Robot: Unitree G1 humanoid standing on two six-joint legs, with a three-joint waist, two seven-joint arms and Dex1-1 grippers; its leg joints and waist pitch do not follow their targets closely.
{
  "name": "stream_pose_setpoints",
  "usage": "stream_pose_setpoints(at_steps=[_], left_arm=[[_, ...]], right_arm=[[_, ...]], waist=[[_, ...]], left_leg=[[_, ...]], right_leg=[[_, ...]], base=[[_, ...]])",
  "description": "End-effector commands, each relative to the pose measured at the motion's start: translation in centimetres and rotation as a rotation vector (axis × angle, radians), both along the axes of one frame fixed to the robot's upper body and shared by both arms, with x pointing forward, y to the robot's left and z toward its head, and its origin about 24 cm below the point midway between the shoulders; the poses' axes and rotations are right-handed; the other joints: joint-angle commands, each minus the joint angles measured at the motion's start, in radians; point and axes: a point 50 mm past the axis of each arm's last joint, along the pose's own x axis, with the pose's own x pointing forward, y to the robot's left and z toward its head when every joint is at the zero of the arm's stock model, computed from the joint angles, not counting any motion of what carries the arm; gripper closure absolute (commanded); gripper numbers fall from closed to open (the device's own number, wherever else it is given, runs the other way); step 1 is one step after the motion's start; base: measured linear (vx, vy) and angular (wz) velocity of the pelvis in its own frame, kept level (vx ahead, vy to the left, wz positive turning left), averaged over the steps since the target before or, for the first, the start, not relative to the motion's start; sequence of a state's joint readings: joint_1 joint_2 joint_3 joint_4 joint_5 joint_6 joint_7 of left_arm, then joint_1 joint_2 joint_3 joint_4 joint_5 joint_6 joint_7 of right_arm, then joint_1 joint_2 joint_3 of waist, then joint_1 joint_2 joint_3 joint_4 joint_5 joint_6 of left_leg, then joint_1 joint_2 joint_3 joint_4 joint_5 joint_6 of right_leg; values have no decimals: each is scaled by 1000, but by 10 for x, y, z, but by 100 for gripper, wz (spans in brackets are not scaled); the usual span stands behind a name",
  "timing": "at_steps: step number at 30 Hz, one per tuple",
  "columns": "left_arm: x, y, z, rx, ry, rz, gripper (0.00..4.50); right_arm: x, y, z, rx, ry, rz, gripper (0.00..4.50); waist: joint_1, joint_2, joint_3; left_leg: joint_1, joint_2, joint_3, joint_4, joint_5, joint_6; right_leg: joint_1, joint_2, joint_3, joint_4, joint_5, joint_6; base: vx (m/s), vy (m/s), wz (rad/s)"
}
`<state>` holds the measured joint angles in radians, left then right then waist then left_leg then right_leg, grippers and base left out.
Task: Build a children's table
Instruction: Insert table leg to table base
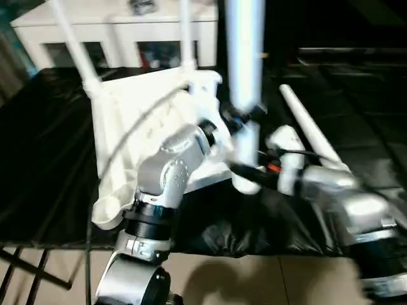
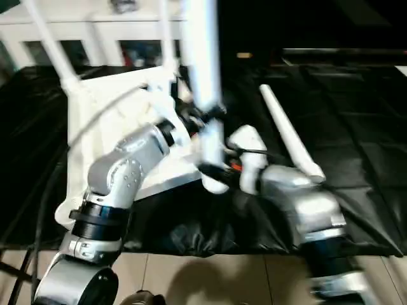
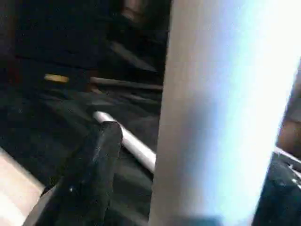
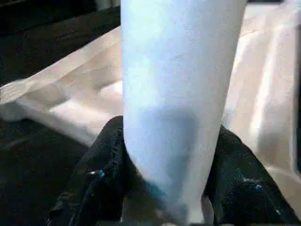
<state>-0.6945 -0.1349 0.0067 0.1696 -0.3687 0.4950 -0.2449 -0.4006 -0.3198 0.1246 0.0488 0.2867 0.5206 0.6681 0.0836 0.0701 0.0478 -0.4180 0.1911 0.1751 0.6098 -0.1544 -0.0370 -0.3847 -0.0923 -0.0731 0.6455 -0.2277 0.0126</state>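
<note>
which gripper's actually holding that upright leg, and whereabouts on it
The right gripper clamps the upright white table leg near its thick lower end, a finger on each side. The left gripper's fingers stand open beside the leg, apart from it.

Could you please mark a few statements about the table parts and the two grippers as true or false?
1. The right gripper is clamped on an upright white leg. True.
2. The left gripper grips that leg tightly. False: one black finger stands clear of the leg, with a gap between them.
3. The tabletop lies with its ribbed underside up. True.
4. No leg is fitted in the tabletop yet. False: two fitted legs rise from its far corners.
5. A spare leg lies on the black sheet, on the robot's right of the tabletop. True.
</note>
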Motion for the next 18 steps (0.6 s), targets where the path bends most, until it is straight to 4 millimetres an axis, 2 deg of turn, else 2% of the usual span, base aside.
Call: stream_pose_setpoints(at_steps=[1,2,5,7,9,10,13,15,18], left_arm=[[3,-4,0,-29,43,83,116],[3,-4,1,-40,48,105,127],[2,-5,3,-67,67,159,139],[2,-2,5,-83,78,198,166],[3,0,6,-92,85,225,177],[4,3,7,-103,88,270,183],[4,4,7,-108,86,291,211],[4,4,7,-112,87,301,216],[4,4,8,-121,91,306,240]], right_arm=[[4,7,26,24,-141,-80,259],[4,11,27,24,-161,-117,259],[3,17,31,26,-214,-210,259],[2,22,33,21,-245,-243,259],[1,25,34,-1,-275,-271,259],[-1,34,39,-35,-334,-325,259],[-3,40,41,-51,-368,-349,259],[-5,45,41,-81,-400,-359,259],[-8,50,39,-101,-418,-363,259]], waist=[[-1,-23,-74],[-1,-27,-73],[1,-23,-73],[3,-22,-72],[1,-20,-71],[0,-20,-70],[-4,-19,-69],[-3,-15,-70],[-3,-15,-71]], left_leg=[[26,30,-14,-58,-134,50],[27,31,-13,-61,-136,48],[28,31,-13,-62,-140,36],[31,32,-14,-64,-155,29],[29,33,-16,-68,-161,16],[30,32,-15,-69,-171,12],[31,29,-16,-73,-192,-9],[32,29,-16,-73,-195,-17],[32,28,-16,-74,-182,-22]], right_leg=[[45,-45,39,-89,-56,-207],[42,-44,40,-90,-54,-206],[40,-45,41,-89,-58,-202],[38,-45,42,-91,-70,-195],[38,-45,43,-89,-70,-186],[39,-44,43,-92,-79,-179],[37,-44,45,-96,-98,-161],[35,-43,46,-96,-98,-153],[37,-41,47,-92,-50,-148]], base=[[0,0,0],[0,0,0],[0,0,0],[0,0,0],[0,0,0],[0,0,0],[0,0,0],[0,0,0],[0,0,0]])
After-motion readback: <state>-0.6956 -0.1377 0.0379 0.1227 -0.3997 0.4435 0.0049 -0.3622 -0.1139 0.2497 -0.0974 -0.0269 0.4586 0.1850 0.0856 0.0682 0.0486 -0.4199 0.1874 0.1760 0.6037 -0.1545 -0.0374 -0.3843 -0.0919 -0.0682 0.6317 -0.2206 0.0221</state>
